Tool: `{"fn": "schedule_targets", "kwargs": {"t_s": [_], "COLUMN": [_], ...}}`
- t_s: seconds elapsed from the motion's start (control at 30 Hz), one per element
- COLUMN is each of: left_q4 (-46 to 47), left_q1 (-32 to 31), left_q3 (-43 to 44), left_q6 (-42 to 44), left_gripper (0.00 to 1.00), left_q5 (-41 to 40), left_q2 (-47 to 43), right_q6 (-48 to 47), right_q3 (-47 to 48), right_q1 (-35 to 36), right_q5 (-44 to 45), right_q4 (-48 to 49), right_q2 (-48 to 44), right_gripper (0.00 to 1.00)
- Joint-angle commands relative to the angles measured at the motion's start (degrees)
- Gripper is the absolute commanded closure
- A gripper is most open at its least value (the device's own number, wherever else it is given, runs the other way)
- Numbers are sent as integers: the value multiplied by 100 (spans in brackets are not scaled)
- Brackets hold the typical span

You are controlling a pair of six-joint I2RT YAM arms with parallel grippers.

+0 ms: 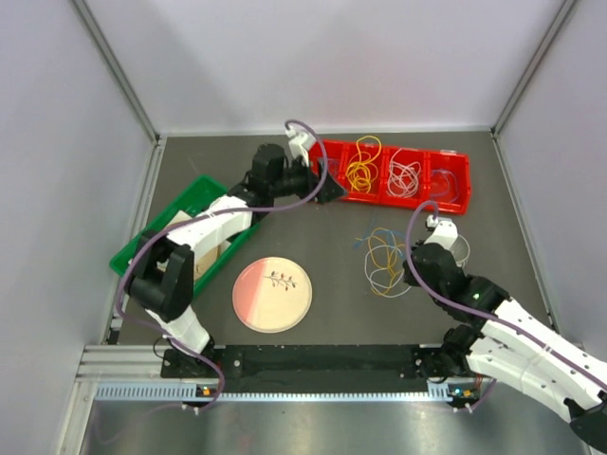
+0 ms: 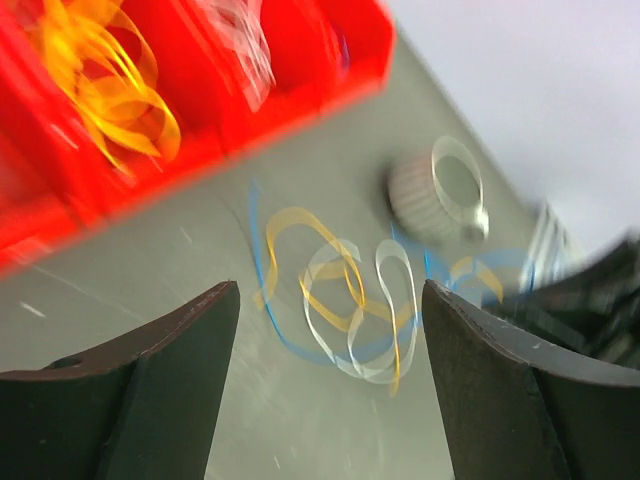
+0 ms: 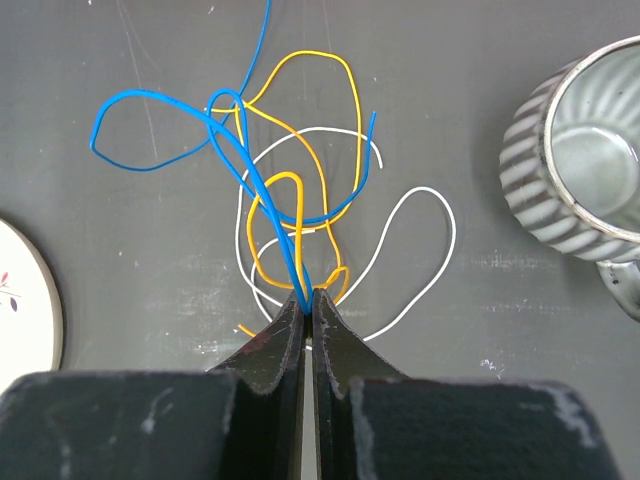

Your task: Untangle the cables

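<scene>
Right gripper (image 3: 308,298) pinches shut on the tangled cables (image 3: 290,190) lying left of the cup (image 3: 575,160), left gripper (image 2: 328,292) gapes wide, empty, near the far red bin (image 2: 200,150); risk: a one-handed pull likely drags the whole knot tighter.

You see your left arm (image 1: 209,226) and right arm (image 1: 541,355) built alike: white shells between black joint housings. A mauve hose (image 1: 302,122) loops along each arm. The left gripper (image 2: 330,385) has dark, matt, wedge-shaped fingers (image 2: 170,390). The right gripper (image 3: 308,298) is black, with pale scuffs near its finger roots.
</scene>
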Motion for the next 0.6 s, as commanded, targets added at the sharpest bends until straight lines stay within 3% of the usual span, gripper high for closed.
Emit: {"fn": "schedule_targets", "kwargs": {"t_s": [0.0,0.1,0.27,0.57], "left_q4": [219,350,834,272], "left_q1": [-411,-815,-1132,-1589], "left_q3": [-499,-719,-974,-78], "left_q6": [585,1120,1237,1729], "left_gripper": [22,23,21,16], "left_q5": [600,539,521,91], "left_q2": [-216,-242,-164,741], "right_q6": [148,149,140,131], "right_q3": [-17,0,44,62], "right_q1": [-31,-31,-31,-40], "right_q5": [49,23,-13,-39], "right_q4": [76,129,164,208], "right_q2": [4,74,162,206], "right_gripper": [100,100,100,100]}}
